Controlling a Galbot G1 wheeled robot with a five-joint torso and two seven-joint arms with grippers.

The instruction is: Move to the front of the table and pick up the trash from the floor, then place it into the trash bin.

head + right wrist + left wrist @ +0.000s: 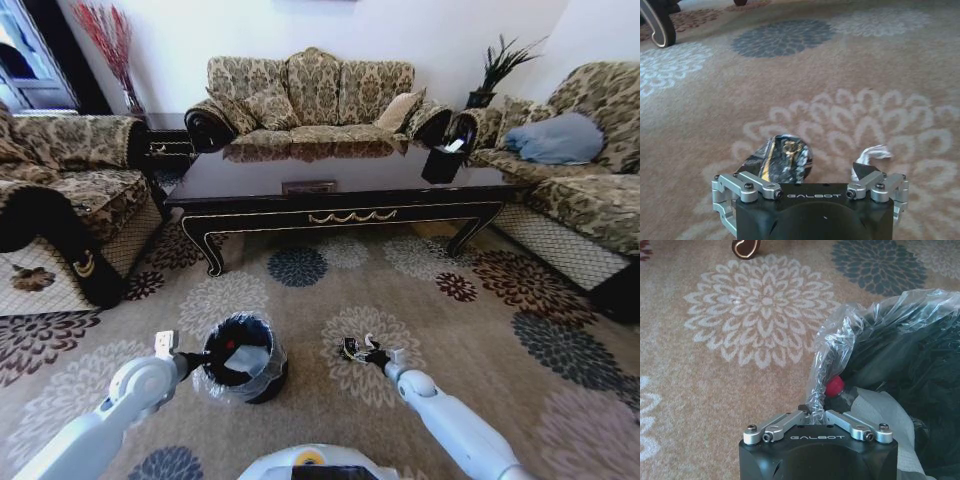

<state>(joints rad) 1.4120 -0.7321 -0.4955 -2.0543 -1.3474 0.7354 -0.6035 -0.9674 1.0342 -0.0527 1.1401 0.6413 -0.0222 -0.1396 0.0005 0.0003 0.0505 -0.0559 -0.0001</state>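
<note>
While left gripper [196, 362] pinches bin liner [832, 347] — right gripper [362, 352] straddles wrapper [781, 157].

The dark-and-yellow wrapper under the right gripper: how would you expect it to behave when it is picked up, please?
The wrapper looks crumpled and glossy, so it probably flexes and may slip between the fingers. It seems light, so a nudge from the right gripper could slide it across the carpet. It is unlikely to roll.

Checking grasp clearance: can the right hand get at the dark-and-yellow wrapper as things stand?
Probably yes. The right hand is low over the carpet, fingers open, with the wrapper lying between them and nothing in the way. A white scrap lies beside one finger.
</note>
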